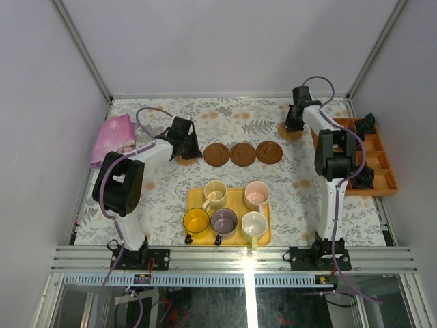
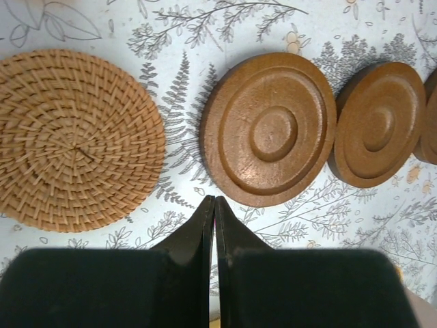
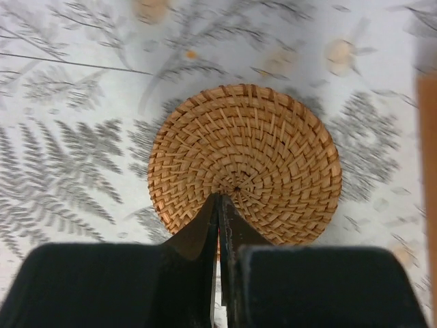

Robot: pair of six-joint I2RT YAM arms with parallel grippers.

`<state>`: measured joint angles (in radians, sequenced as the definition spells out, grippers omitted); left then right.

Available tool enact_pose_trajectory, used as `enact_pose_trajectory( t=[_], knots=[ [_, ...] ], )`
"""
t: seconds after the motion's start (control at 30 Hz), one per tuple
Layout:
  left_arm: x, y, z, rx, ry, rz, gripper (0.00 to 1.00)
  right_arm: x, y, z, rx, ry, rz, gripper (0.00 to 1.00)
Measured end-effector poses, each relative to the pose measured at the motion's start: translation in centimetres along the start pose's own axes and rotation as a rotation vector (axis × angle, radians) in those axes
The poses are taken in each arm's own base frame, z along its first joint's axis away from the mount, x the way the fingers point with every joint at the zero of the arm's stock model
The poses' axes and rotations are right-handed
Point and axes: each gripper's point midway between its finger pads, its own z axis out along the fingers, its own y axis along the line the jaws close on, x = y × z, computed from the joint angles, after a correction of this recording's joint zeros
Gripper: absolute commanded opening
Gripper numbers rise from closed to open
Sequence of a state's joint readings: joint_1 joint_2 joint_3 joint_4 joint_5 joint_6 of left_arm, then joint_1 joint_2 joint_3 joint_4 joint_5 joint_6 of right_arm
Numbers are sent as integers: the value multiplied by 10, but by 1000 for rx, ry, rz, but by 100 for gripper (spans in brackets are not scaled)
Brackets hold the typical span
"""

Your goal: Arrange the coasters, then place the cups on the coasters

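Bases of both arms sit at the near edge w/ the yellow tray (image 1: 235, 199) btw them. All five cups are on it: yellow cup (image 1: 196, 221), purple cup (image 1: 223, 221) and pale cup (image 1: 254, 223) in front, cream cup (image 1: 215, 193) and pink cup (image 1: 257, 195) behind. None is on a coaster yet.

L to R across the back: pink cloth (image 1: 113, 139) is far left. Next is the left gripper (image 2: 214, 201), jaws together, nothing held. In its wrist view the left woven coaster (image 2: 75, 140) lies ahead-left of the tips and the first wooden coaster (image 2: 270, 130) ahead-right. The tips point at the gap btw them and seem to touch neither. The second wooden coaster (image 1: 242, 154) and third wooden coaster (image 1: 269, 152) carry the row rightward, close-set.

After a gap, the right woven coaster (image 3: 246, 164) sits apart from the row, back-right, near the orange box (image 1: 382, 179). The right gripper (image 3: 219, 198) has its jaws pressed together and grips nothing. Its tips are over the disc's near half, close to centre. Can't tell if they press down or only hover.

Key relation: the stray disc is right under the right jaws, and the row's open end lies to its left and nearer the bases. It's round, so no long axis to mind. The right arm is far nearer. Prob. next: slide it in beside the third wooden coaster. Risk: the weave slips out from under the closed tips.
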<state>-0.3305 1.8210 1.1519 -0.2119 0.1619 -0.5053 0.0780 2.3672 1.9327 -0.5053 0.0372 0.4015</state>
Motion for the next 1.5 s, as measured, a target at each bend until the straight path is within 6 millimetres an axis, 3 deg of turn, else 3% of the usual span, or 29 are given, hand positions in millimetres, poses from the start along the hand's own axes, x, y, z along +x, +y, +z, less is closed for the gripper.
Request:
enact_pose_trajectory(
  t=[0.3, 0.63, 0.87, 1.0, 1.23, 1.5],
  knots=[
    [-4, 15, -1, -39, -12, -7, 0, 32, -51, -27, 190, 2, -8, 0],
    [-12, 37, -3, -130, -38, -5, 0, 76, -70, -55, 211, 62, -24, 0],
    [-25, 56, -8, -241, -86, 6, 0, 84, -60, -58, 184, 79, -82, 0],
    [-30, 64, -10, -277, -102, 0, 0, 93, -38, -61, 167, 105, -155, 0],
    [-24, 74, -2, -310, -80, -3, 0, 114, -1, -65, 117, 146, -248, 0],
    [-16, 82, 7, -331, -55, -6, 0, 125, 15, -68, 89, 164, -284, 0]
  ],
)
